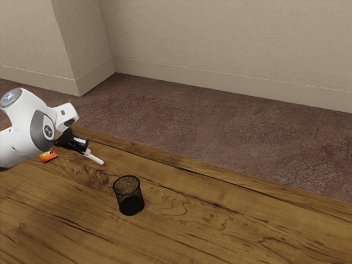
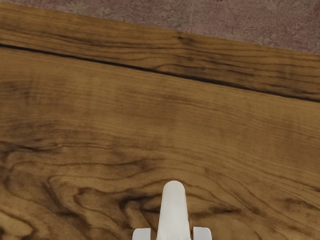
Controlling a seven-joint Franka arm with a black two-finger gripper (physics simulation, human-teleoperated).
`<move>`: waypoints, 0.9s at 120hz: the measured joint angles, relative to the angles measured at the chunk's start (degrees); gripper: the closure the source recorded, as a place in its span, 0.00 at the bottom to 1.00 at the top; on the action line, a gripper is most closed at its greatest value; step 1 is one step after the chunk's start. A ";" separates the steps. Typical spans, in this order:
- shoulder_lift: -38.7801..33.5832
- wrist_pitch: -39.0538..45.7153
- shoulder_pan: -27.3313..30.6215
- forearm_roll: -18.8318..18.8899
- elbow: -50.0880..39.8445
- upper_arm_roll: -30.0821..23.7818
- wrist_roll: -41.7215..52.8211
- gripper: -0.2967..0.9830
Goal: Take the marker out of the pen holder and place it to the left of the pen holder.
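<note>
Fingers [image 1: 84, 148]: drawn in to about the barrel's thickness, with the white marker [image 1: 95, 158] gripped between them. The free end projects beyond the fingertips, tilted downward, apparently above the worktop [image 1: 181, 225]. The pen holder [image 1: 132, 205] stands upright ahead of the fingers, well apart from the marker; an orange packet [image 1: 48, 156] lies back from the fingertips, toward the arm.

Handling assessment: expect a light, stiff, smooth barrel, not fragile, but slippery and probably round. Your hold appears to be toward one end, so the long free part could swivel if its tip strikes the worktop. Should you need a fresh grip, take it at mid-barrel, fingers square across it. For placing, you should level the marker low, left of the pen holder, and part the fingers gently; a quick release could set it rolling.
</note>
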 joint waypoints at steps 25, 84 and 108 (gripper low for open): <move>0.29 2.21 0.16 -1.11 0.01 0.30 13.44 0.66; -11.68 -11.08 0.08 8.14 6.17 -0.86 24.70 0.27; -7.81 -51.12 -2.13 26.63 37.85 -10.30 8.28 0.25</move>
